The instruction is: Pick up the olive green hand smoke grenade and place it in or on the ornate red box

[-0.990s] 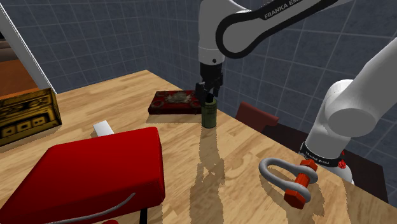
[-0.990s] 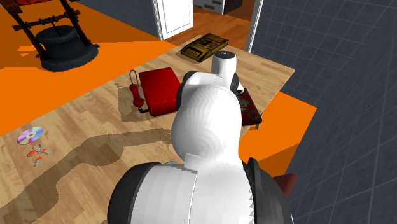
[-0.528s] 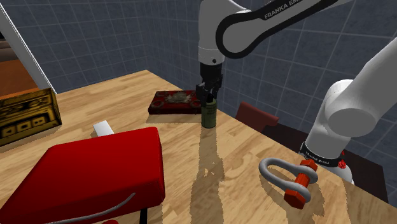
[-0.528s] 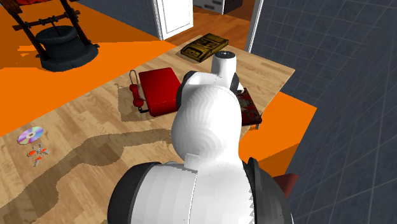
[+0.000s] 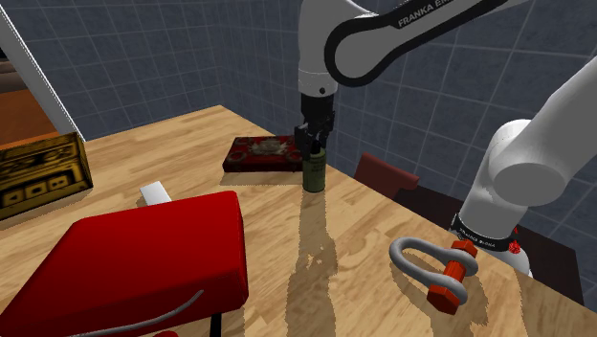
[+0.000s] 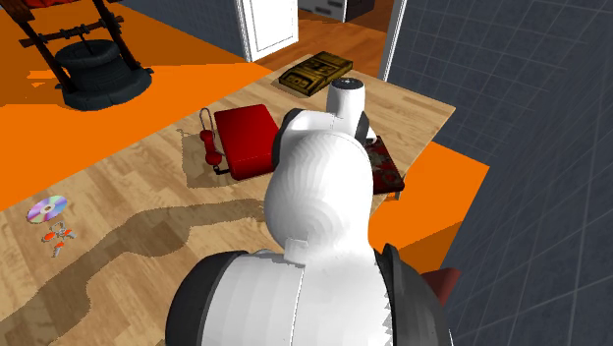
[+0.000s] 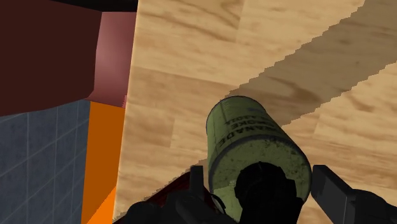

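The olive green smoke grenade (image 5: 313, 174) stands upright on the wooden table (image 5: 287, 239), just right of the ornate red box (image 5: 260, 153) in the shoulder view. My gripper (image 5: 314, 146) comes straight down on the grenade's top. In the wrist view the grenade (image 7: 251, 143) sits between my two black fingers (image 7: 196, 184), and the gripper (image 7: 257, 184) is shut on its upper end. In the second exterior view the arm's white body hides the grenade, and part of the red box (image 6: 390, 169) shows beside it.
A large red case (image 5: 143, 258) fills the near left of the table, with a small white object (image 5: 153, 194) behind it. A gold-brown ornate box (image 5: 38, 172) stands at far left. A grey shackle with an orange pin (image 5: 435, 270) lies near the stand. The table edge and a dark red chair (image 5: 387, 175) are close behind the grenade.
The fingers have drawn in onto the grenade's top. The arm and the grenade stand where they were.
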`<action>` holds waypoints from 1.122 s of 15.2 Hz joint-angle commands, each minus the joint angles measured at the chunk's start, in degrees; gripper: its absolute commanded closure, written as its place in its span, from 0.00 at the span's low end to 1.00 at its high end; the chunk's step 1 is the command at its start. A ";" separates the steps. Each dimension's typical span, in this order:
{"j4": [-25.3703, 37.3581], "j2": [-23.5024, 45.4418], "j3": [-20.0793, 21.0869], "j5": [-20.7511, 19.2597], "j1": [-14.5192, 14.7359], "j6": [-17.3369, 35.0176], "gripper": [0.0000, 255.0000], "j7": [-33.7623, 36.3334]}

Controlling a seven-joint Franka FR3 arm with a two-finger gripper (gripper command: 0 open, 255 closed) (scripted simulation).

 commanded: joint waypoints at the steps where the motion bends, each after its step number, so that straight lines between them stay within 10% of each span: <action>1: 0.81 -0.45 -0.16 0.02 -0.01 -1.24 1.00 -0.12; 17: 11.23 -2.79 -1.32 -0.16 -0.22 -13.96 1.00 -0.56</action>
